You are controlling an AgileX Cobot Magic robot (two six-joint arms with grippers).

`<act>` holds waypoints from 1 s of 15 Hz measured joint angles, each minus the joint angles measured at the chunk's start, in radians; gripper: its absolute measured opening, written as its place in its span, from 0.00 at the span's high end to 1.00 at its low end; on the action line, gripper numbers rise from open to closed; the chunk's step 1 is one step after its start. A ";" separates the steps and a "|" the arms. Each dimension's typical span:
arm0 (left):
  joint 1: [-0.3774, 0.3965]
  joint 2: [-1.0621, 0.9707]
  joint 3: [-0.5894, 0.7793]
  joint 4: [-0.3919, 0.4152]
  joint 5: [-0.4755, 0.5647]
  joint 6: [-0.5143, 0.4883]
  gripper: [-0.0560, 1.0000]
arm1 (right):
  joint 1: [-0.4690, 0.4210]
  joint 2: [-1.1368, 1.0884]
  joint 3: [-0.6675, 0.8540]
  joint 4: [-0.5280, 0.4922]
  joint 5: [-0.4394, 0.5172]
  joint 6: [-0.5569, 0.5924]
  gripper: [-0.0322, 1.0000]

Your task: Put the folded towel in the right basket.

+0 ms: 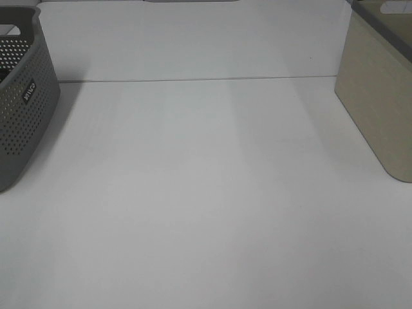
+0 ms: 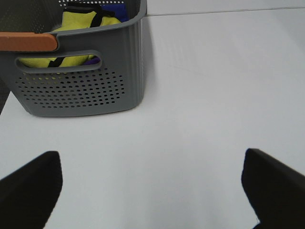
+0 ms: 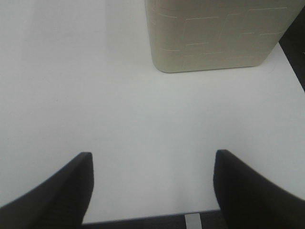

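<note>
The beige right basket (image 1: 380,96) stands at the table's right edge; it also shows in the right wrist view (image 3: 217,33). The grey perforated left basket (image 1: 22,103) stands at the left edge; the left wrist view shows it (image 2: 86,81) holding yellow, black and blue cloth (image 2: 78,21). No folded towel lies in the open. My left gripper (image 2: 152,191) is open and empty above the bare table. My right gripper (image 3: 152,191) is open and empty, short of the beige basket. Neither arm shows in the exterior high view.
An orange strip (image 2: 28,42) lies along the grey basket's near rim. The white table (image 1: 206,193) stretches between the baskets, with a seam line across the back. The table's front edge and a dark floor show in the right wrist view (image 3: 143,222).
</note>
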 joint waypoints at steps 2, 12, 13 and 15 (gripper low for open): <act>0.000 0.000 0.000 0.000 0.000 0.000 0.03 | 0.000 0.000 0.000 0.000 0.000 0.000 0.31; 0.000 0.000 0.000 0.000 0.000 0.000 0.03 | 0.000 -0.007 0.000 0.000 0.001 0.000 0.31; 0.000 0.000 0.000 0.000 0.000 0.000 0.03 | 0.000 -0.066 0.002 0.000 0.002 0.001 0.31; 0.000 0.000 0.000 0.000 0.000 0.000 0.03 | 0.000 -0.124 0.002 0.000 0.002 0.001 0.31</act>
